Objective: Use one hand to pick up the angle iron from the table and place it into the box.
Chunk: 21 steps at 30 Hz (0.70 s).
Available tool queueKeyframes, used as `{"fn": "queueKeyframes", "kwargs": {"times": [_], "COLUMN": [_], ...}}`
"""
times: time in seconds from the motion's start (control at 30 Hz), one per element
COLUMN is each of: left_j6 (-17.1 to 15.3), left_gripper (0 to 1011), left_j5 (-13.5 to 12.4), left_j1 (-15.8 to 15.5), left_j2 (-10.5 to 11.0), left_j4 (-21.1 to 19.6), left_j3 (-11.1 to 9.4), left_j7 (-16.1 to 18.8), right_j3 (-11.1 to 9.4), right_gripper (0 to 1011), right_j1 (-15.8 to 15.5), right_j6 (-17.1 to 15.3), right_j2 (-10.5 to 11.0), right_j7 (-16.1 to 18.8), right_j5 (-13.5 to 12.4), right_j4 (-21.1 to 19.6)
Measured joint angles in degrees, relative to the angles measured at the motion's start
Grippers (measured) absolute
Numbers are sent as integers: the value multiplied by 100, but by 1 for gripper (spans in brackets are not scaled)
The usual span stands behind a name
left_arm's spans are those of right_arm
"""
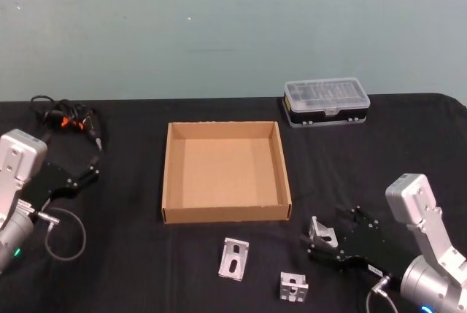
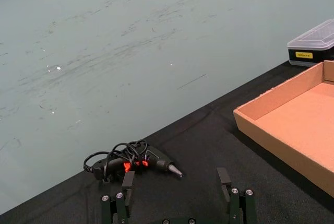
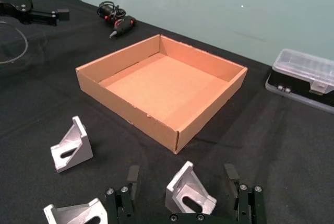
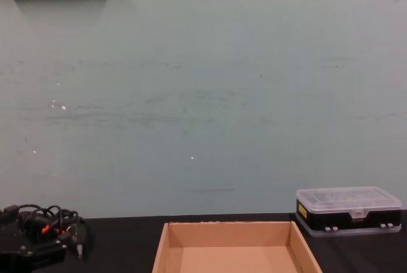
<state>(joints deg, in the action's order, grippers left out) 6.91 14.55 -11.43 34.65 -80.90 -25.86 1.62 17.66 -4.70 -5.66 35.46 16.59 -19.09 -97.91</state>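
One angle iron (image 3: 190, 195) (apex up) stands between right gripper's (image 3: 181, 174) parted fingers (image 3: 230, 175).

silver-grey arms (image 1: 423, 214), apparently grey-cabled, carry black screw-studded left end effector (image 2: 176, 182) and right end effector (image 1: 314, 240).

Up on the head, looking forward and down over the worktop (image 1: 131, 269), far edge included. Down at the chest, low and level, catching just the far edge and the wall (image 4: 203, 95). Left wrist, close in, facing the far-left corner. Right wrist, hugging the near-right corner, facing far-left. Shared by all four: box (image 1: 226, 214) and organiser case (image 1: 326, 101).
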Motion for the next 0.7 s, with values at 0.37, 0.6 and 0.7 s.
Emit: {"fn": "queueKeyframes", "kwargs": {"times": [0.37, 0.6, 0.7], "left_j6": [0, 0, 0], "left_gripper": [1000, 1000, 1000], "left_j5": [0, 0, 0], "left_j1": [0, 0, 0], "left_j2": [0, 0, 0], "left_j4": [0, 0, 0], "left_j3": [0, 0, 0], "left_j7": [0, 0, 0], "right_j3": [-44, -79, -91], "right_gripper": [1004, 1004, 1004], "right_j1": [107, 202, 246], "right_j6": [-261, -370, -423], "right_j2": [-199, -321, -370], "right_j7": [139, 245, 305], "right_j5": [70, 118, 135], "right_j4": [166, 269, 315]}}
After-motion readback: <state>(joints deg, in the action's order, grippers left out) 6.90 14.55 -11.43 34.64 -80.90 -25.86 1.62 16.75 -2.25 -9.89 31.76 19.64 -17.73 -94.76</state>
